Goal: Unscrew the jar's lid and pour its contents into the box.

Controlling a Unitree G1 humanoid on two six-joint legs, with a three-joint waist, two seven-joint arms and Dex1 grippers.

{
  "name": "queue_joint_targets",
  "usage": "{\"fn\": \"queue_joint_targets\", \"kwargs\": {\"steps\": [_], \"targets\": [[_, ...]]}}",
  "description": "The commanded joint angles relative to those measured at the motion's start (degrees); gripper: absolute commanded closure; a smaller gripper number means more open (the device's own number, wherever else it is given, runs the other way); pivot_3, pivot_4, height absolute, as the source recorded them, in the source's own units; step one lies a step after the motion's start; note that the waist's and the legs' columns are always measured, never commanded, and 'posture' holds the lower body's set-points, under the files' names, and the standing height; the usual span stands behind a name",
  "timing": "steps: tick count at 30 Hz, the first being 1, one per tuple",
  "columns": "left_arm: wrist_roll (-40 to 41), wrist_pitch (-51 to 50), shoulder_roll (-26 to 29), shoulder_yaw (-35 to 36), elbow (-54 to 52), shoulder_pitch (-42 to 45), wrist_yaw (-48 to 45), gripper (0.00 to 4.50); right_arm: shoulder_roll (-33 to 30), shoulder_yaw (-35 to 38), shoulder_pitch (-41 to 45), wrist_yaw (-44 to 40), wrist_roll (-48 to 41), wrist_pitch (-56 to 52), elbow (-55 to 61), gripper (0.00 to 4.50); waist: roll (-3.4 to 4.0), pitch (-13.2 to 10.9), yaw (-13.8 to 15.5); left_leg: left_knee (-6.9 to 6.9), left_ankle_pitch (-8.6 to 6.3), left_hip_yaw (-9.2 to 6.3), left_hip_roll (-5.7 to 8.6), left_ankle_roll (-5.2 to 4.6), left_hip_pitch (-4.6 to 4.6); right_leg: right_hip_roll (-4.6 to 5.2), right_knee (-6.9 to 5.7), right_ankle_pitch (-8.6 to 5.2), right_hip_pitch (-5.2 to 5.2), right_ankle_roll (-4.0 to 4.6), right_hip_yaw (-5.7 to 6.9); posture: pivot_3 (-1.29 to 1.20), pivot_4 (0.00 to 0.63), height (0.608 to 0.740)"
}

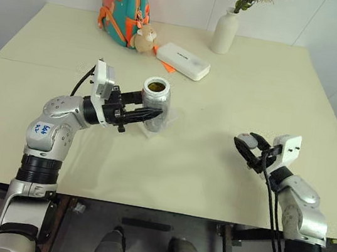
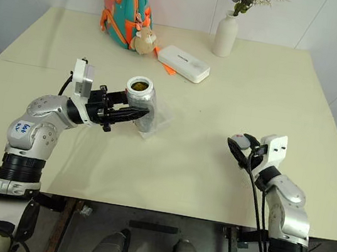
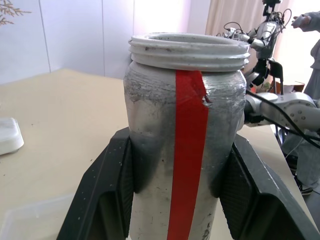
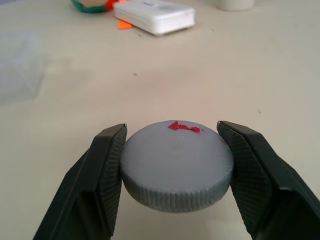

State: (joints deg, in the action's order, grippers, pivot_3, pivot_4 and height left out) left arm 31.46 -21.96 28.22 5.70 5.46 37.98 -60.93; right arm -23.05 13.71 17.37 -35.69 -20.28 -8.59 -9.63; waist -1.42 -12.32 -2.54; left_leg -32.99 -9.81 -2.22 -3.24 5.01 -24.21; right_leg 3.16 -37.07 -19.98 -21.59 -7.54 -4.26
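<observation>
My left gripper [image 1: 149,109] is shut on the jar [image 1: 155,102], holding it upright just above the table with its mouth open. Its side carries a red strip [image 3: 187,150], and the black fingers [image 3: 107,195] press on both flanks. Dark brownish-olive contents [image 1: 156,87] lie inside. The clear box [image 2: 161,122] sits on the table right behind and below the jar. Lower on the right side of the table, my right gripper [image 1: 249,149] is shut on the grey lid [image 4: 177,165], which has a red speck on top.
At the back of the table are a white oblong case [image 1: 183,61], a white vase with flowers [image 1: 225,32], a teal backpack [image 1: 123,5] and a small plush toy [image 1: 145,39]. The table's front edge [image 1: 162,209] runs close under both arms.
</observation>
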Motion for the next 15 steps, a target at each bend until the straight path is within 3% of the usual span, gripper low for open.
{"fn": "queue_joint_targets", "kwargs": {"steps": [1, 2, 7, 8, 15], "targets": [[0.27, 1.48, 0.17, 0.65, -0.54, 2.36, -0.08, 2.61, 0.24, 0.29, 1.47, 0.22, 0.29, 3.39, -1.30, 1.93, 0.00, 0.00, 0.01, 0.00, 0.00, 0.00, 0.01, 0.00, 0.00, 0.00, 0.00, 0.01, 0.00, -0.01, -0.02, 0.00, 0.150, 0.740], [0.20, 1.65, 0.11, 0.67, -0.43, 2.51, -0.03, 2.61, 0.10, 0.17, 1.75, -0.41, -0.06, 3.02, -1.77, 1.93, 0.00, 0.00, 0.01, 0.00, 0.00, 0.00, 0.01, 0.00, 0.00, 0.00, 0.00, 0.01, 0.00, -0.01, -0.03, 0.00, 0.150, 0.740], [-0.46, 2.21, 0.59, 0.48, 0.39, 2.88, -0.10, 2.61, -1.58, 1.03, 3.86, -2.69, -1.58, 1.75, -2.34, 0.19, 0.00, 0.00, 0.08, 0.02, 0.01, 0.00, 0.00, 0.01, 0.01, -0.03, -0.03, 0.01, 0.00, -0.03, -0.04, 0.00, 0.150, 0.740], [-0.59, 2.25, 0.78, 0.36, 0.64, 3.03, -0.32, 2.61, -2.27, 1.25, 4.44, -3.49, -2.26, 1.00, -1.36, 0.02, 0.00, 0.00, 0.12, 0.03, 0.01, 0.00, 0.00, 0.01, 0.00, -0.03, -0.02, 0.01, 0.00, -0.03, -0.04, 0.00, 0.150, 0.740], [-0.44, 2.66, 3.36, 2.59, 3.89, 4.16, -0.45, 2.61, -9.82, -2.64, 8.33, -11.73, -8.28, -10.14, 13.26, 0.02, 0.03, -0.01, 0.03, 0.02, 0.00, 0.02, -0.04, 0.01, 0.01, -0.08, -0.03, 0.01, -0.02, -0.03, -0.07, 0.00, 0.150, 0.740]]}}
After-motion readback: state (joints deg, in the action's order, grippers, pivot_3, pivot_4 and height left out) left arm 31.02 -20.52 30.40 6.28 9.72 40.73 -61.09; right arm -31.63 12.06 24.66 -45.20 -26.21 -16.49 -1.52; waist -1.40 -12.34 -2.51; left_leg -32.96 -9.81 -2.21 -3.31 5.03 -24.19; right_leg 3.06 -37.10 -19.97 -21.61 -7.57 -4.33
